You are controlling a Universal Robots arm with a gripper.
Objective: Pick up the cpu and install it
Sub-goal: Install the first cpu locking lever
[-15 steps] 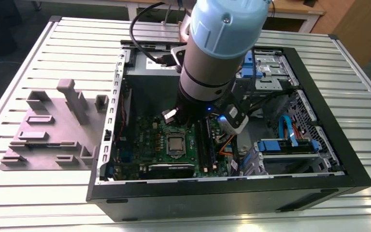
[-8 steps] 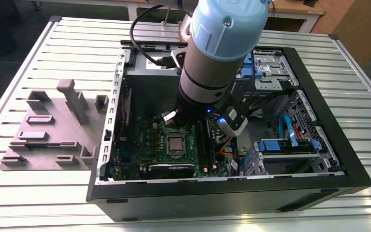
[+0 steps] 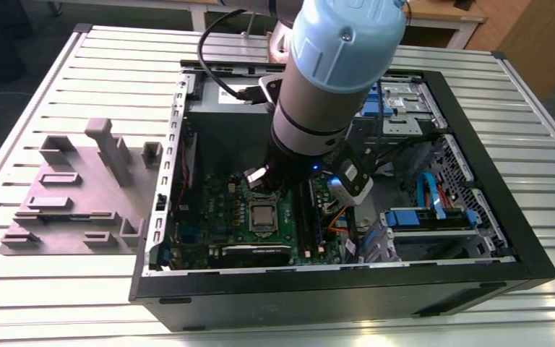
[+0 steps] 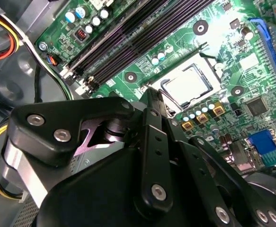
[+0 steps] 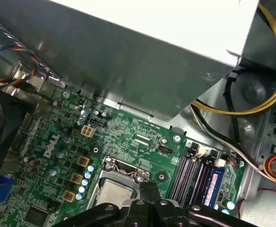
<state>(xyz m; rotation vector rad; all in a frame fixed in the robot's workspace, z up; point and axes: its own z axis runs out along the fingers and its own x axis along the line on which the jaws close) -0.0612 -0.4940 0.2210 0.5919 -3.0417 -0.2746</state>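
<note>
Ribbed aluminium worktop (image 3: 84,65) carried open black computer case (image 3: 355,289); grey moulded fixture (image 3: 80,195) lay beside it at exterior view's left. Green motherboard (image 3: 220,210) inside, long black memory slots (image 4: 128,35) alongside socket. Cpu (image 3: 262,214), flat square, silver-grey top, sat in socket under metal frame (image 4: 175,101); seen in both wrist views (image 4: 192,85) (image 5: 113,193). Gripper (image 4: 152,101), black linkage, hovered just above cpu, holding nothing; fingers appeared closed together, tips in view. Arm hid much of board.

cpu (image 5: 113,193) part-hidden by tool (image 5: 149,196) | fingertip gap unclear
</note>
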